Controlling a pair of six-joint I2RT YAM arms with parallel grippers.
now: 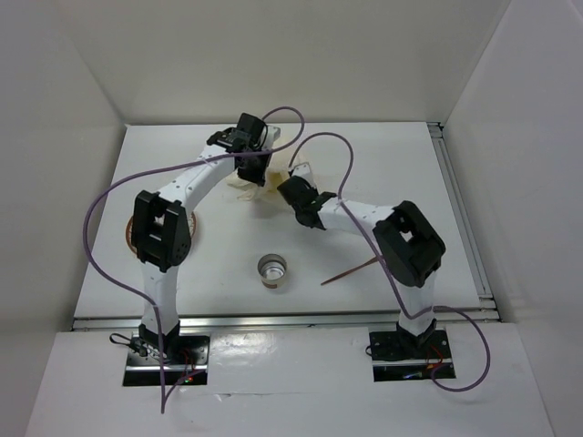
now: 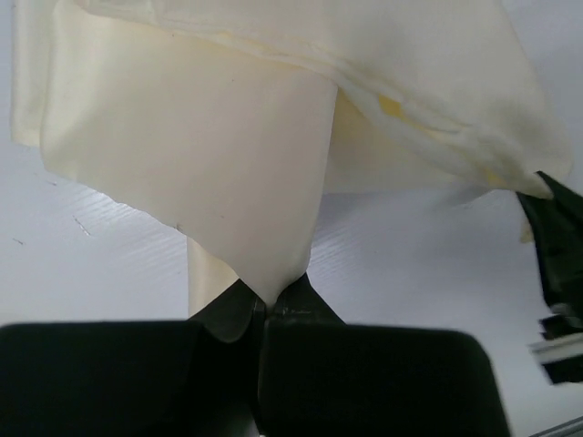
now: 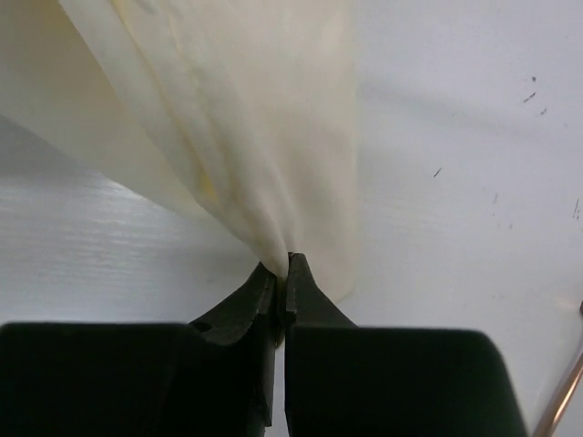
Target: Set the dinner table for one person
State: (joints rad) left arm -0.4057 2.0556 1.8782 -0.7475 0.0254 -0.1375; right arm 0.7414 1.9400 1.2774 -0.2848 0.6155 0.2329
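Your left fingers (image 2: 273,309) and right fingers (image 3: 291,273) are each pinched fully closed on an edge of the cream cloth (image 2: 228,137). It drapes bunched between them over the far middle of the desk (image 1: 383,164). The grips sit close together, with the left slightly farther out. Spreading it likely means drawing them apart sideways.

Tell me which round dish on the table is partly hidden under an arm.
The brown-rimmed plate, mostly covered by the left arm's elbow; the metal cup sits uncovered between the arms.
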